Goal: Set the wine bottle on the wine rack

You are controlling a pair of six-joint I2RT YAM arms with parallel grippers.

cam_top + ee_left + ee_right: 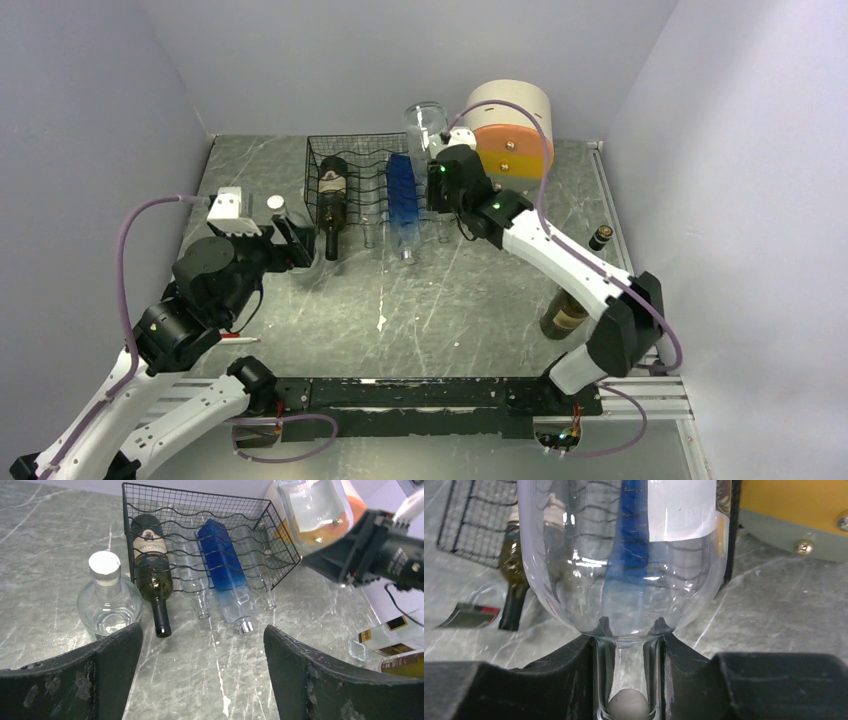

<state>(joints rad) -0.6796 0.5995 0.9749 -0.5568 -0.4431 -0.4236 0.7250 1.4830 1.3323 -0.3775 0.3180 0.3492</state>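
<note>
Eight bottles. Four lie in the one wine rack [366,170]: a dark green bottle [332,190], a middle clear bottle [199,592], a blue bottle [400,185] and an end clear bottle [261,582]. One raised clear bottle [424,118] is above the rack's right end. One round flask [277,207] stands left of it. Two sit at the right: an olive bottle [563,315] and a small bottle [600,237]. One drawer unit [510,125]. Two grippers: left gripper [201,635], right gripper [629,640].

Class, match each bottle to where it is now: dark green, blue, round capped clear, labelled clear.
1 dark green bottle
2 blue bottle
3 round capped bottle
4 labelled clear bottle

A neck gripped by right end effector
B standing on table beside wine rack
C lying at rack's left end
D lying mid-rack

Pairs: 1-C, 2-D, 3-B, 4-A
</note>
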